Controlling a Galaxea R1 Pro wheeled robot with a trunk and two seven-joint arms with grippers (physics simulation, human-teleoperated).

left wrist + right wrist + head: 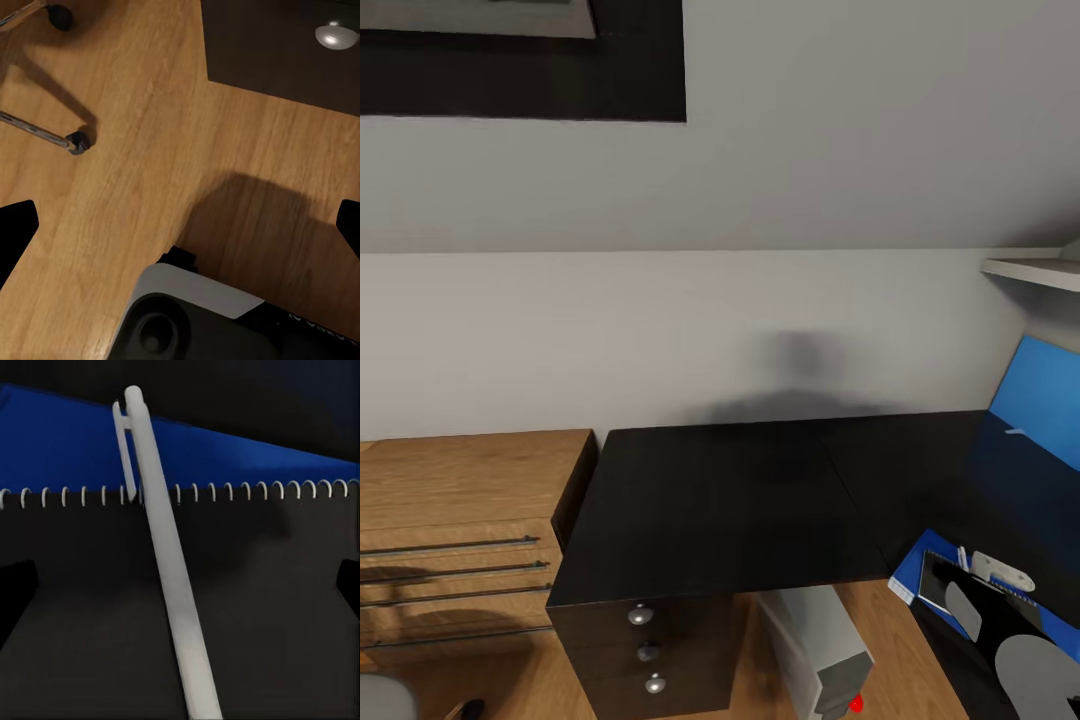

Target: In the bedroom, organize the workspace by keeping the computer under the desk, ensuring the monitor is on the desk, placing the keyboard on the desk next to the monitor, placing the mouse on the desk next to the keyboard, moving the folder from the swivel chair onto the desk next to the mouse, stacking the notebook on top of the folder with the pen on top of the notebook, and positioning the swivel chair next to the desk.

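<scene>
Glossy black L-shaped bench (720,500) against a pale wall, beside a light wooden chest of drawers (460,520). Boxy light-grey computer tower (822,640) with red button on the floor under the bench edge. Flat bright blue folder (908,578) on the bench's right wing, bearing a dark grey spiral-bound notebook (90,607) with a thin white pen (161,555) lying across it. Right end effector (180,592) above the pen, fingers apart, empty. Left end effector (180,232) above wooden floor (135,150), fingers apart; metal legs and casters (78,141) nearby, probably the swivel chair's.
</scene>
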